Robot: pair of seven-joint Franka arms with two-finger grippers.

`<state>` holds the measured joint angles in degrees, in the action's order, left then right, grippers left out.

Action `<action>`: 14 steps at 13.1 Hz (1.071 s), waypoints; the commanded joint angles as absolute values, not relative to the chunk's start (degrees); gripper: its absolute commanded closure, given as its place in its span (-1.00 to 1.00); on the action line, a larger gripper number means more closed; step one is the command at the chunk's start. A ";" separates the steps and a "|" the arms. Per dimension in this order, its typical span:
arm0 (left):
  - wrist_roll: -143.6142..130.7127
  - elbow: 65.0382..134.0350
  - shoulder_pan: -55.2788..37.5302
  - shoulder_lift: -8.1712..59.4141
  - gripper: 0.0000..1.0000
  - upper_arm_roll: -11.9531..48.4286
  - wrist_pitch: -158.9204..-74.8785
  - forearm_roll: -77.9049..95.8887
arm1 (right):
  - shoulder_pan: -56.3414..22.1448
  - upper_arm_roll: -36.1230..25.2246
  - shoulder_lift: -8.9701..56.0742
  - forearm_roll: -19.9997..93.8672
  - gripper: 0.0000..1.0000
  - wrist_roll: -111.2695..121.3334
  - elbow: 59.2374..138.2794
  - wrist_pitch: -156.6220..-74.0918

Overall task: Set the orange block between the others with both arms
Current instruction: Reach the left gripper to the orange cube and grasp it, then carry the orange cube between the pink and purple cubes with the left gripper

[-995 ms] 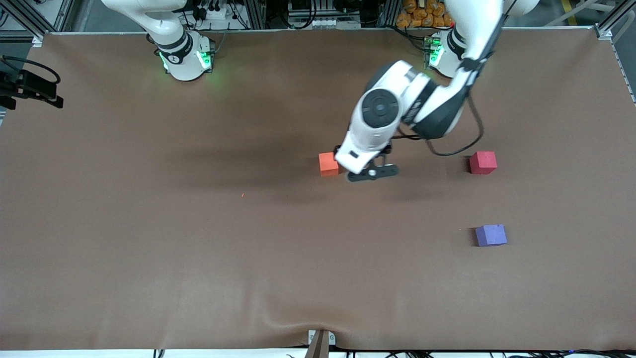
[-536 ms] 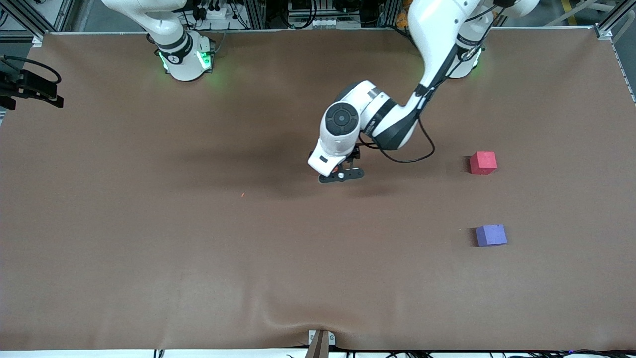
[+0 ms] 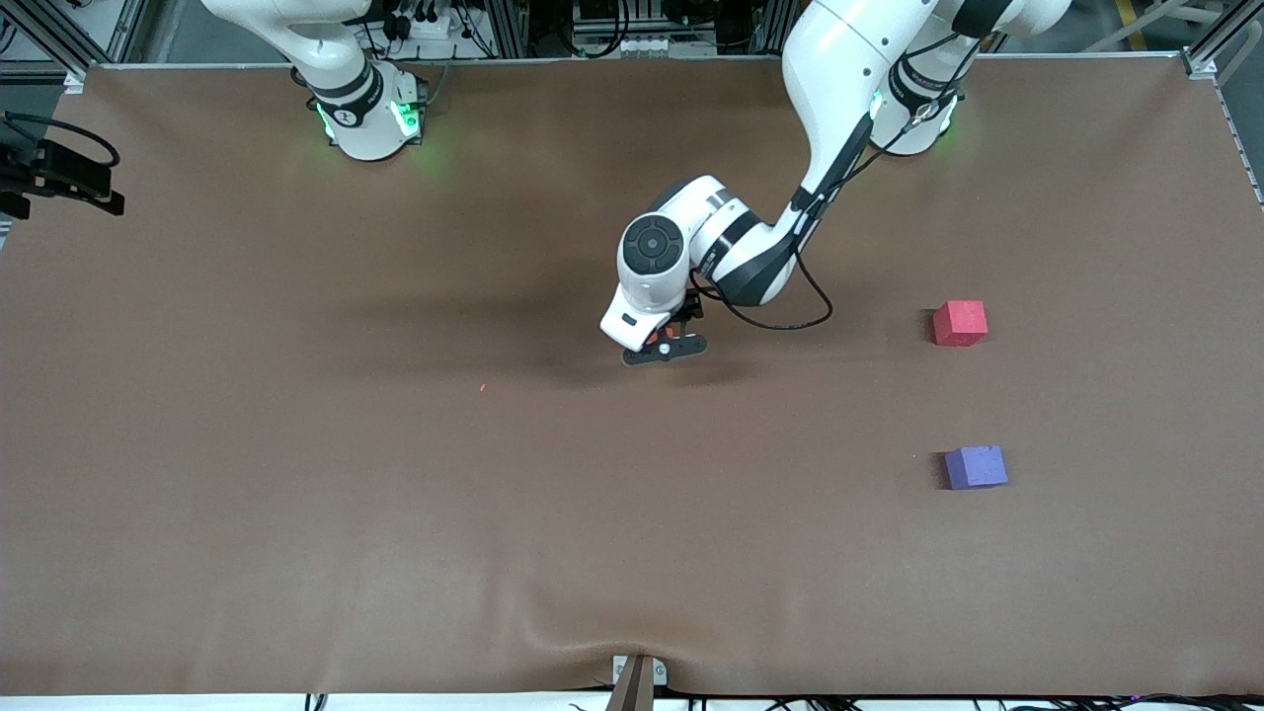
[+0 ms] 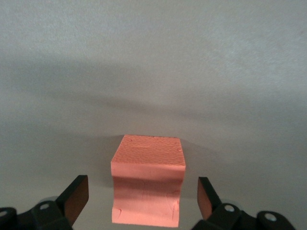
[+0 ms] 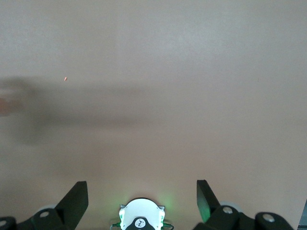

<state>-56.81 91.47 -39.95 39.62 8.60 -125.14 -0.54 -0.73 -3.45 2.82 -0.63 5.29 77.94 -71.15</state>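
The left arm bends down, its left gripper spread wide around the orange block (not squeezing). The right gripper, also spread wide, waits above bare table.

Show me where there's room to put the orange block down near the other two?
The bare brown table between the pink-red cube and the purple-blue cube is free. The only crowded spot is mid-table, where the open left gripper straddles the orange block.
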 commanded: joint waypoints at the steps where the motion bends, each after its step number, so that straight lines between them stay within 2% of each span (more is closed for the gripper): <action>1: -58.88 91.23 -41.22 40.60 -0.97 8.17 -126.30 -1.93 | 0.26 -2.72 3.42 -1.32 -1.00 5.98 79.01 -71.37; 2: -58.89 91.06 -41.31 40.78 -0.81 8.17 -126.39 -1.93 | 0.35 -2.72 3.78 -1.32 -1.00 5.98 79.10 -71.98; 4: -59.24 91.05 -42.27 41.57 -0.68 8.17 -127.61 -1.85 | 0.53 -2.64 4.13 -0.88 -1.00 5.89 79.10 -74.87; 5: -59.67 91.05 -42.36 41.57 -0.52 8.17 -127.62 -1.93 | 0.53 -2.64 4.22 -0.79 -1.00 5.89 79.19 -76.10; 6: -59.68 91.23 -42.10 41.49 -0.19 8.17 -127.62 -2.11 | 0.53 -2.64 4.13 -0.36 -1.00 5.80 79.45 -76.20; 8: -59.50 91.23 -41.57 41.31 0.75 8.00 -127.53 -2.11 | 0.70 -2.72 3.69 0.53 -1.00 5.89 79.63 -75.68; 9: -59.41 91.32 -41.22 40.79 1.00 7.74 -127.09 -2.11 | 0.53 -2.72 3.60 0.53 -1.00 5.89 79.54 -75.50; 14: -51.62 91.58 -28.95 29.47 1.00 7.47 -113.15 -4.12 | 0.44 -2.64 3.95 0.53 -1.00 6.06 79.54 -76.11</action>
<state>-55.06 89.70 -33.75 35.67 7.01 -118.63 -2.00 -0.67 -3.40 4.54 -0.32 5.29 79.13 -75.80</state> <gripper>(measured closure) 0.498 0.000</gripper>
